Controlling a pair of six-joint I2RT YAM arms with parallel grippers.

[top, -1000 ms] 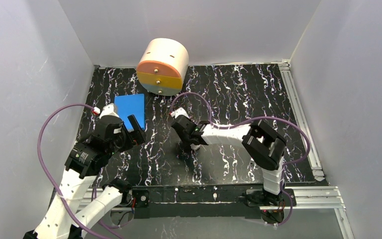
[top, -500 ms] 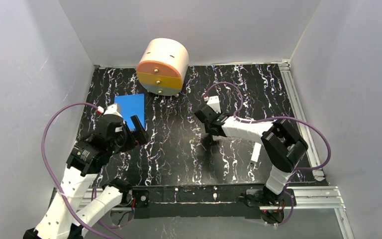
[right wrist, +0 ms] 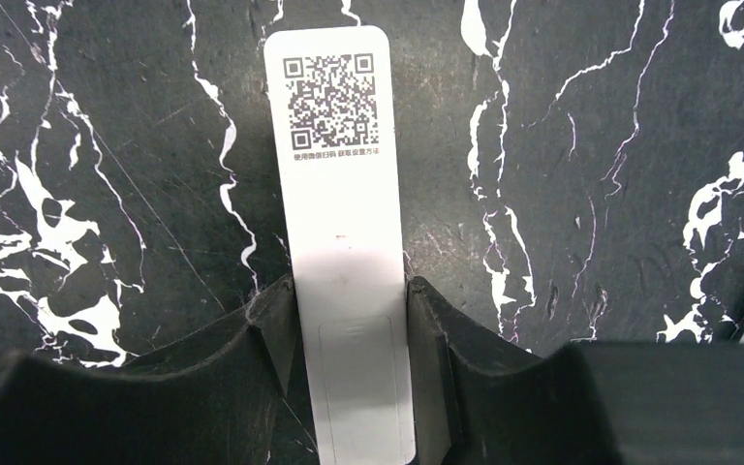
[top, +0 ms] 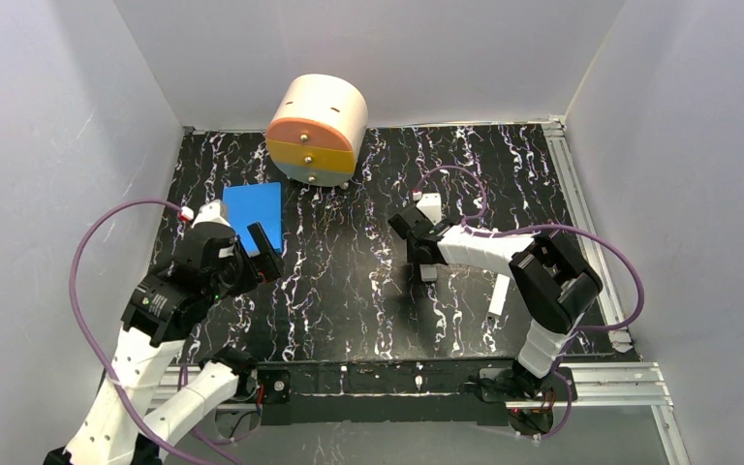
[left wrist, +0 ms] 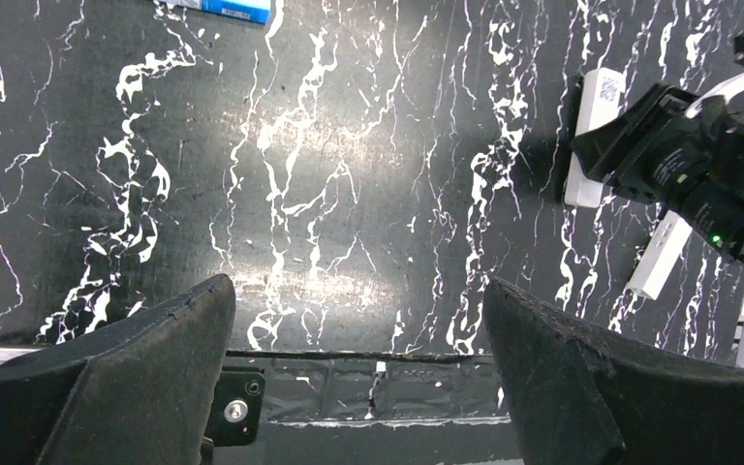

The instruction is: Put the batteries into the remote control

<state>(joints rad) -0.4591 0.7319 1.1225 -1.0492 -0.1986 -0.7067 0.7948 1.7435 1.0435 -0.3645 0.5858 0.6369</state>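
Note:
The remote control (right wrist: 344, 242) is a slim white handset, back side up, with a dark square code label near its far end. My right gripper (right wrist: 354, 339) is shut on its near half, one finger (right wrist: 271, 334) on each long side, over the closed cover outline. In the top view the right gripper (top: 424, 254) is right of centre, with the remote's end (top: 428, 273) showing below it. The remote also shows in the left wrist view (left wrist: 596, 126). My left gripper (top: 269, 254) is open and empty at the left. No batteries are in view.
A longer, narrower white bar (top: 496, 295) lies right of the right gripper, under its forearm. A blue flat box (top: 254, 211) lies just beyond the left gripper. A cream, orange and yellow drum (top: 317, 131) stands at the back.
My right gripper has moved right and slightly farther from the centre, with the remote in it. The white bar has come into view beside the arm. The left arm has barely moved.

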